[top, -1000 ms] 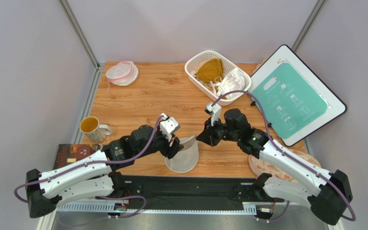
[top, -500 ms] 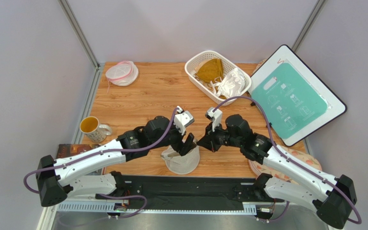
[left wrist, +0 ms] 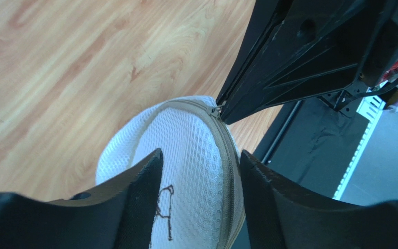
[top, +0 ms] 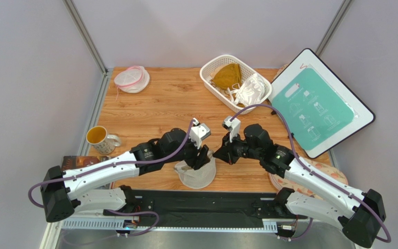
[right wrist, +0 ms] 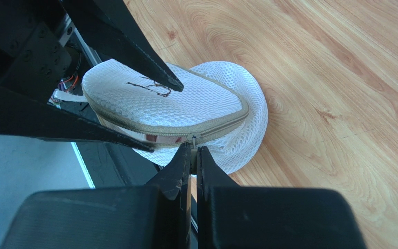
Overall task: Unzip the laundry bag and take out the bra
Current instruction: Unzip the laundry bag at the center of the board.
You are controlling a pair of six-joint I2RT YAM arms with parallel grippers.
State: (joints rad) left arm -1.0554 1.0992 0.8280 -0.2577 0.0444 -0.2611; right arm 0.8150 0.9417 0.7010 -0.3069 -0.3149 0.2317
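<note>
Right wrist: right gripper (right wrist: 193, 151) pinches the zipper pull (right wrist: 193, 139) of the laundry bag (right wrist: 201, 104), which left gripper (left wrist: 201, 155) is closing on.

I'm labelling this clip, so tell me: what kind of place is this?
Most likely a robot test booth, not a home: grey panel walls enclose a wooden table, a left arm and right arm are mounted at its near edge, and props like the mesh laundry bag and a basket look staged.
</note>
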